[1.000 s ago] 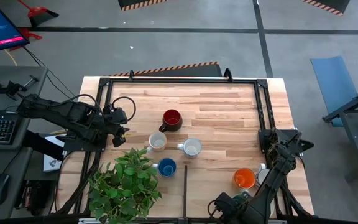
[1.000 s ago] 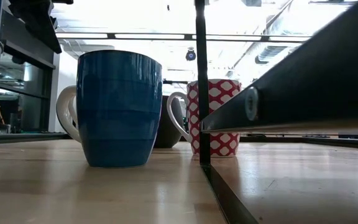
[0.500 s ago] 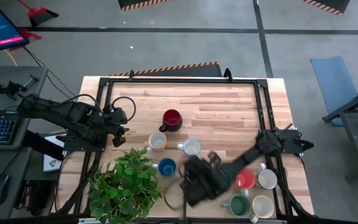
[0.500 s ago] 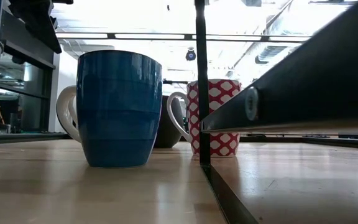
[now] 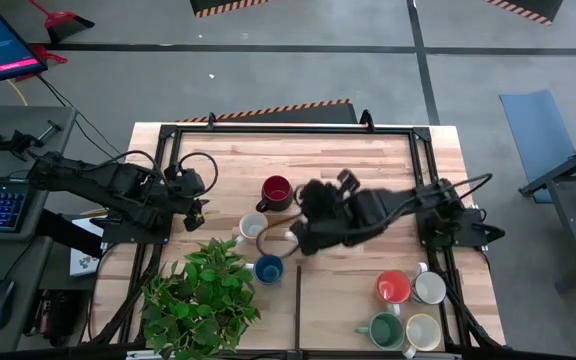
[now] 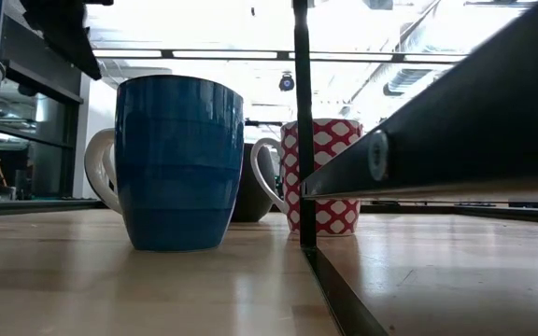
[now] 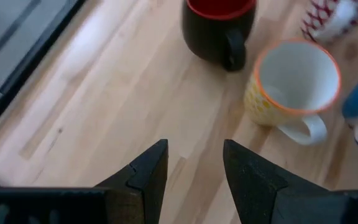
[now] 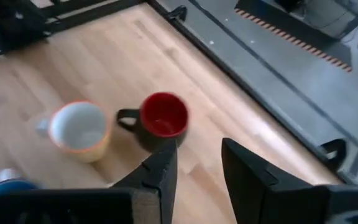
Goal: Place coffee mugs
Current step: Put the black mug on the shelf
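The high view shows a dark red mug, a cream mug and a blue mug standing mid-table. An orange-red mug, a white mug, a green mug and a cream mug stand at the near right. A red-checked mug shows in the low view; my right arm hides it from above. My right gripper hovers open over the middle group, with the dark red mug ahead of it. My left gripper waits open at the table's left edge.
A leafy potted plant fills the near left corner, close to the blue mug. A black frame runs around the table, and a dark bar crosses the near middle. Bare wood lies along the far side.
My right arm has swung out fast from the near right corner, first toward the table's left and then toward the far edge, and now reaches over the middle mugs. That uncovered the green and cream mugs at the near right. No mug has moved.
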### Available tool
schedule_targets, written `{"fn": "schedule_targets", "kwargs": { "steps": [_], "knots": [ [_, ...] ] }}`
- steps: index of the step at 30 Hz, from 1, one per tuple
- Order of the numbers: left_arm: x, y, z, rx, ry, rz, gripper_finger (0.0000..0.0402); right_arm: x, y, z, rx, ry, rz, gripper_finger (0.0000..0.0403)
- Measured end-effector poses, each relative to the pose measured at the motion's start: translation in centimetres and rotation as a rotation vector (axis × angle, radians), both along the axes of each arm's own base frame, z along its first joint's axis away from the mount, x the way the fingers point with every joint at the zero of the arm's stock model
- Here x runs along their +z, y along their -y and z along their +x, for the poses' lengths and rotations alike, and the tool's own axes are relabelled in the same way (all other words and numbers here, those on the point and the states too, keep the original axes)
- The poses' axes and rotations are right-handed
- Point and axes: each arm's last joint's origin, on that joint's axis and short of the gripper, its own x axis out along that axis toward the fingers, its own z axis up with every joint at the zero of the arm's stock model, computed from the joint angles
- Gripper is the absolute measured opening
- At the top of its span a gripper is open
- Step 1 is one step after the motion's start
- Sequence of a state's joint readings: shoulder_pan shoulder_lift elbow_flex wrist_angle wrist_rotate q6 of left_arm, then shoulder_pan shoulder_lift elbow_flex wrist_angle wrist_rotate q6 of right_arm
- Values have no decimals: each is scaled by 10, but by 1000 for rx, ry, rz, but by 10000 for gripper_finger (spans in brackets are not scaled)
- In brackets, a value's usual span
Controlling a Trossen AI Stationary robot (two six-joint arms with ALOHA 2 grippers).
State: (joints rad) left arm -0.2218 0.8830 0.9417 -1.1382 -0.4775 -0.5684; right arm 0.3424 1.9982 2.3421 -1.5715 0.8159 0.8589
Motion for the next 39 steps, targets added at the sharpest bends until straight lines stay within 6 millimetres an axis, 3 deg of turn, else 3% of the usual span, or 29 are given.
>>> {"fn": "schedule_targets", "kwargs": {
  "steps": [6,10,14,20,28,34,39],
  "knots": [
    [-2,-5,21,40,42,24,145,-1,30,5,-3,-80,-46,103],
    [-6,-9,35,27,34,49,145,-22,55,10,-25,-213,-19,103],
    [-2,-14,36,40,22,72,145,-39,83,14,-51,-290,78,103],
    [13,-18,20,-15,72,107,145,-45,114,41,159,-184,203,103],
    [26,-20,-9,16,178,71,145,-45,133,61,414,-91,221,103],
    [27,-22,-31,79,188,15,145,-79,139,80,524,-184,282,103],
    [28,-22,-36,97,209,-1,145,-110,139,97,569,-243,318,103]
  ]
}}
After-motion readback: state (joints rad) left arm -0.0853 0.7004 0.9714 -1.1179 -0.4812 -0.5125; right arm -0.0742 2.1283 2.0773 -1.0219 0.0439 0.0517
